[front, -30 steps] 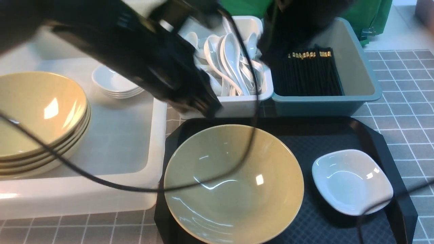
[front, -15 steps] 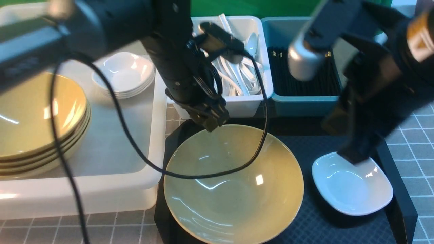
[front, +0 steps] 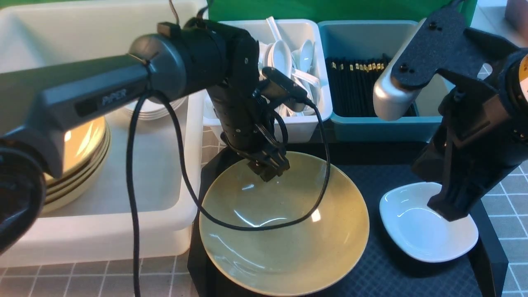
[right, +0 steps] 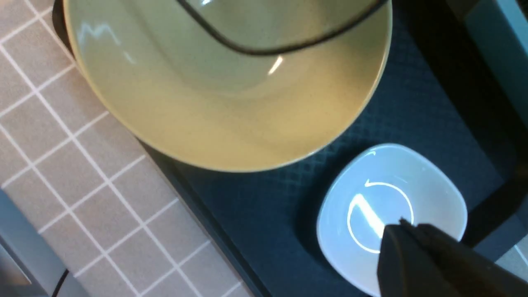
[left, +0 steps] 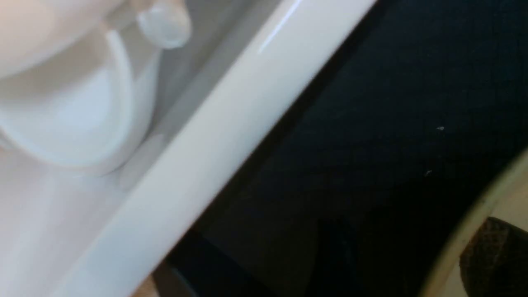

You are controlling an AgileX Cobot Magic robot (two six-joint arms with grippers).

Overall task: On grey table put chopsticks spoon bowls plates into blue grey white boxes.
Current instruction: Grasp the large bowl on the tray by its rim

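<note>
An olive-yellow bowl (front: 284,231) sits on the black tray (front: 396,173). My left gripper (front: 268,167) is at the bowl's far rim (left: 462,235), open. One finger (left: 499,255) is inside the rim and the other, dim, stands outside it. To the right lies a white plate (front: 412,231). My right gripper (front: 447,210) hangs shut just over the plate's middle (right: 371,194) and holds nothing. Spoons (front: 284,53) fill the small white box (front: 305,123), and chopsticks (front: 359,86) lie in the blue box (front: 371,126).
The large white box (front: 152,165) at left holds a stack of bowls (front: 82,144) and a stack of plates (front: 150,111), partly hidden by my left arm. The left arm's black cable (front: 264,225) droops across the bowl on the tray. Grey table (front: 507,194) shows around the tray.
My left arm swung down from the spoon box to the bowl's far rim and its jaws opened. My right arm came down from the blue box to the white plate.
</note>
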